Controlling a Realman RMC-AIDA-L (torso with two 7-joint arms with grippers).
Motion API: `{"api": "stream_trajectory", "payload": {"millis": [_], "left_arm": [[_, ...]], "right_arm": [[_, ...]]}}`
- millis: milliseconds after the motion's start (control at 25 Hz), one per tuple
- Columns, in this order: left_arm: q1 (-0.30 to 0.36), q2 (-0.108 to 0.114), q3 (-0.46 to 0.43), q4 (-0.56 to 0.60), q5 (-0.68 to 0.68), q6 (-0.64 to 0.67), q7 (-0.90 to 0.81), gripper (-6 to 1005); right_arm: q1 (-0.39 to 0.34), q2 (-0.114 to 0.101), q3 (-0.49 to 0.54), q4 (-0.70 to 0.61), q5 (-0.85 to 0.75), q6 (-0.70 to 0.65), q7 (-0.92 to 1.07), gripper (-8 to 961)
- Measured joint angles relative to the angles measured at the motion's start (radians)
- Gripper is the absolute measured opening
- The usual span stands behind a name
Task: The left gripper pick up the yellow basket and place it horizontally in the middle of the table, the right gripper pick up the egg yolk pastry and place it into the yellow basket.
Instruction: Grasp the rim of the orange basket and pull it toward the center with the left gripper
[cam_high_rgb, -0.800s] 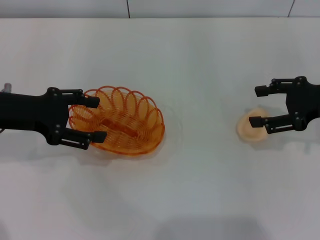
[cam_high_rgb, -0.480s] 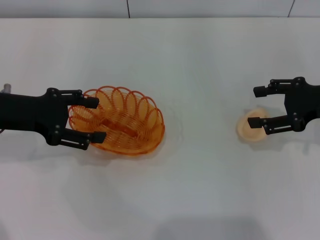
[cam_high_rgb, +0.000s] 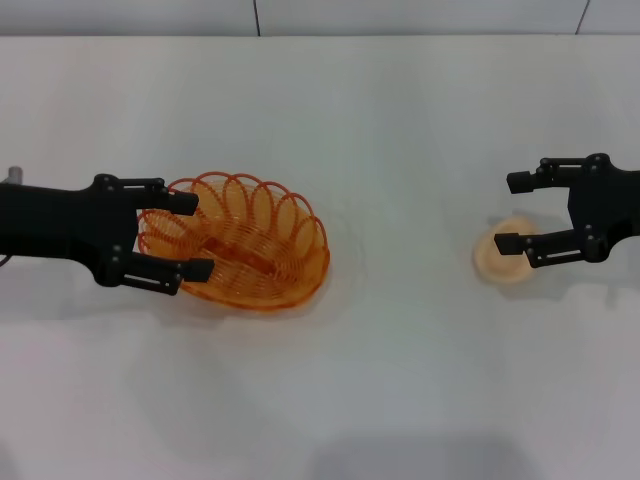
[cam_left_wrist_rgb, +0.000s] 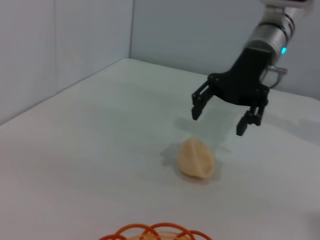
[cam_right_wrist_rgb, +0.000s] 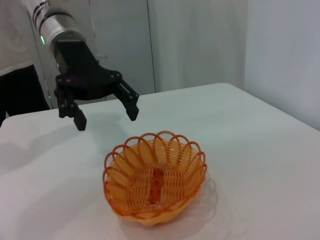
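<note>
A: Status of the left gripper (cam_high_rgb: 192, 236)?

B: Seen at left-centre of the head frame, above the left end of the yellow basket (cam_high_rgb: 236, 242). Jaws are spread wide, one finger over the far rim, the other over the near rim. Nothing is gripped. In the right wrist view the left gripper (cam_right_wrist_rgb: 97, 106) is seen hanging above and behind the basket (cam_right_wrist_rgb: 155, 177), clear of the wire.

A: Basket position?

B: Sat upright on the worktop (cam_high_rgb: 400, 380), left of centre in the head frame. Its long axis is angled slightly, running from upper left to lower right. Only a few rim loops (cam_left_wrist_rgb: 159, 233) are caught at the bottom edge of the left wrist view.

A: Right side?

B: The right gripper (cam_high_rgb: 515, 213) is found at right-centre of the head frame, jaws wide open, holding nothing. The lower finger is overlapped with the egg yolk pastry (cam_high_rgb: 503, 261) in that view; the upper finger is seen well beyond it. From the left wrist view the right gripper (cam_left_wrist_rgb: 220, 120) is shown raised above and behind the pastry (cam_left_wrist_rgb: 196, 158), with a gap between fingertips and pastry.

A: Pastry location?

B: Resting on the worktop at right of the head frame, well apart from the basket. It is not inside the basket. A faint shadow is cast beside it in the left wrist view.
</note>
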Motion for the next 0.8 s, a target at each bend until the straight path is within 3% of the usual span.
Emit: {"api": "stream_trajectory", "payload": {"millis": [160, 400, 560, 800], "left_arm": [[0.009, -0.028, 0.022, 0.101, 0.003, 0.000, -0.151, 848], [0.034, -0.074, 0.070, 0.353, 0.048, 0.011, -0.482, 837], [0.019, -0.068, 0.070, 0.454, 0.133, -0.013, -0.704, 830], [-0.038, -0.041, 0.075, 0.467, 0.276, -0.130, -0.960, 819]], "right_arm": [[-0.005, 0.001, 0.000, -0.019, 0.000, 0.001, 0.000, 811], [-0.006, 0.000, 0.008, -0.024, 0.000, 0.003, 0.000, 811], [-0.006, 0.000, 0.009, -0.025, 0.000, 0.009, -0.009, 811], [-0.006, 0.001, 0.009, -0.026, 0.000, 0.011, -0.021, 811]]}}
